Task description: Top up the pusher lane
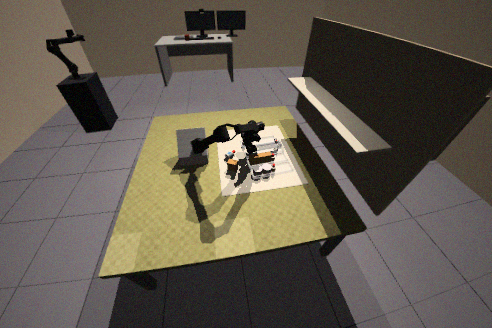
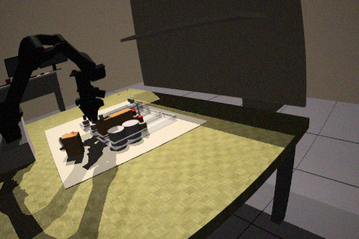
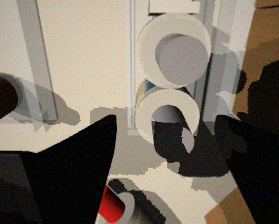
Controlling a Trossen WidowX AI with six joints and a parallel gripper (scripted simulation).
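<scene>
From the wrist camera I see two white-lidded jars standing one behind the other in the narrow lane (image 3: 132,75): the front jar (image 3: 167,114) nearest me, the rear jar (image 3: 175,50) just beyond it, their rims touching or nearly so. A pale plate (image 3: 174,6) sits right behind the rear jar at the top edge of the view. My jaws are spread apart, well wider than the front jar, and grip nothing; the two dark fingers flank the space just short of that jar without touching it. I cannot tell whether the front jar presses on the front stop, since shadow covers that spot.

In the exterior view the arm (image 2: 85,79) hangs over the near end of the lane rack (image 2: 157,116), which lies on a white mat (image 2: 164,135) on the yellow worktop (image 2: 204,173). Two larger grey-lidded jars (image 2: 124,131) stand at the rack's front, a brown block (image 2: 117,119) behind them, and a smaller brown box (image 2: 73,143) sits apart on the mat.
</scene>
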